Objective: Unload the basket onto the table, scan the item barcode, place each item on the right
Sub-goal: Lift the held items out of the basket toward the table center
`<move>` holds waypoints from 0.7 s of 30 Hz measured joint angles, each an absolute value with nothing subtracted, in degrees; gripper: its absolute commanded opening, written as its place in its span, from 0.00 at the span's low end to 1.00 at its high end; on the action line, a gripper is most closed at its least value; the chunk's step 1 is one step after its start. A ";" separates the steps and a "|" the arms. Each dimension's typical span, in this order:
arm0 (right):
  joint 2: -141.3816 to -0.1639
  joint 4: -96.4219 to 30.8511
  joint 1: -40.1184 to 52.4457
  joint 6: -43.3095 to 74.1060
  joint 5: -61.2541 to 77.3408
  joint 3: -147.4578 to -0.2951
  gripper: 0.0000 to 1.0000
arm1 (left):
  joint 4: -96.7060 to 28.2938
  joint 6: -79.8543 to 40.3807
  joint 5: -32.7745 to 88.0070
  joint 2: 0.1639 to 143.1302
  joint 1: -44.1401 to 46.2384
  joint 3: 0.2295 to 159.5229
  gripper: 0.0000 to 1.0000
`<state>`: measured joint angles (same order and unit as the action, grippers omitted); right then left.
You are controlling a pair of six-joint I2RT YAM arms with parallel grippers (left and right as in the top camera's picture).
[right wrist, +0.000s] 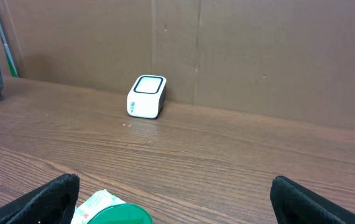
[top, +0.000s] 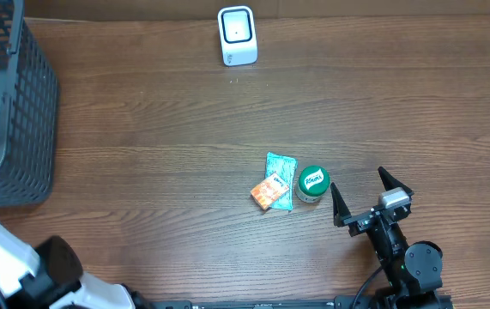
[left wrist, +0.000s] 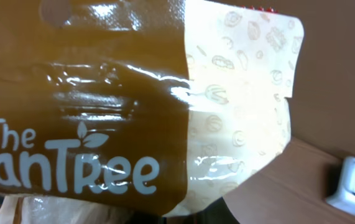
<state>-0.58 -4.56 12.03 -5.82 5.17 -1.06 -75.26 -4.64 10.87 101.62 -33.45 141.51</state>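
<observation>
Snack bag [left wrist: 133, 112] fills left wrist view, left pincer closed; right pincer [top: 358, 180] wide open, empty.

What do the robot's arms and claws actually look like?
The right arm is black with round joints and a small silver block at the wrist. The right gripper has two black, pointed fingers. The left arm shows a white shell and a black round joint; the left gripper is out of sight.
</observation>
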 measured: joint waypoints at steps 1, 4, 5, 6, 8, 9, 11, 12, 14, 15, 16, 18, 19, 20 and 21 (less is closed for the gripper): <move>-0.58 -4.54 12.03 -5.80 5.17 -1.06 1.00 | -76.60 -4.86 11.90 100.40 -32.29 141.58 0.04; -0.58 -4.58 12.05 -5.80 5.17 -1.06 1.00 | -80.27 -5.50 13.50 98.43 -28.34 141.75 0.04; -0.58 -4.56 12.03 -5.78 5.15 -1.06 1.00 | -81.78 -5.65 13.98 98.06 -26.44 141.78 0.04; -0.58 -4.54 12.03 -5.78 5.17 -1.06 1.00 | -82.83 -5.65 14.17 97.97 -25.04 141.80 0.04; -0.58 -4.56 12.03 -5.78 5.15 -1.06 1.00 | -86.13 -5.61 14.61 97.97 -21.32 141.80 0.04; -0.58 -4.56 12.03 -5.78 5.17 -1.06 1.00 | -86.96 -5.61 14.61 98.04 -20.23 141.80 0.04; -0.58 -4.58 12.03 -5.78 5.15 -1.06 1.00 | -89.80 -5.61 14.35 98.28 -16.64 141.80 0.04; -0.58 -4.56 12.03 -5.80 5.17 -1.06 1.00 | -91.22 -5.58 14.00 98.35 -15.18 141.80 0.04; -0.58 -4.54 12.03 -5.78 5.17 -1.06 1.00 | -93.69 -5.58 12.75 98.59 -12.03 141.80 0.04; -0.58 -4.54 12.03 -5.80 5.17 -1.06 1.00 | -94.67 -5.58 11.99 98.74 -10.48 141.80 0.04; -0.58 -4.58 12.03 -5.80 5.19 -1.06 1.00 | -95.66 -5.58 11.31 98.94 -8.91 141.73 0.04; -0.58 -4.56 12.03 -5.78 5.17 -1.06 1.00 | -96.53 -5.58 10.41 99.18 -6.07 141.18 0.04; -0.58 -4.56 12.03 -5.78 5.15 -1.06 1.00 | -96.62 -5.58 10.11 99.20 -4.73 140.59 0.04; -0.58 -4.54 12.03 -5.80 5.15 -1.06 1.00 | -96.66 -5.61 9.78 99.24 -3.44 139.92 0.04; -0.58 -4.54 12.03 -5.80 5.15 -1.06 1.00 | -96.64 -5.65 9.50 99.29 -2.22 139.13 0.04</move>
